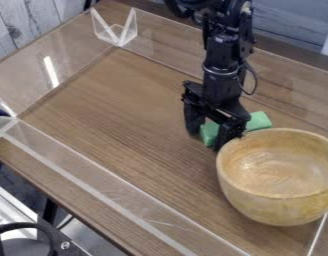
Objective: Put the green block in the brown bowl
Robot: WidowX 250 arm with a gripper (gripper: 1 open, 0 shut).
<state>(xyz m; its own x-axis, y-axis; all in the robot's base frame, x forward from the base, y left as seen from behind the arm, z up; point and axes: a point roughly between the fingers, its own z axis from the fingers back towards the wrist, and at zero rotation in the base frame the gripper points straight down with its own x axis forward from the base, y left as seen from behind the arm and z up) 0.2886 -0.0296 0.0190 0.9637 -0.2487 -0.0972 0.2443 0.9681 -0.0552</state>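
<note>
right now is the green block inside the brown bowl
No, the green block sits on the table just behind the brown bowl's rim, between the fingers of the open gripper, and the bowl's interior looks empty.
</note>
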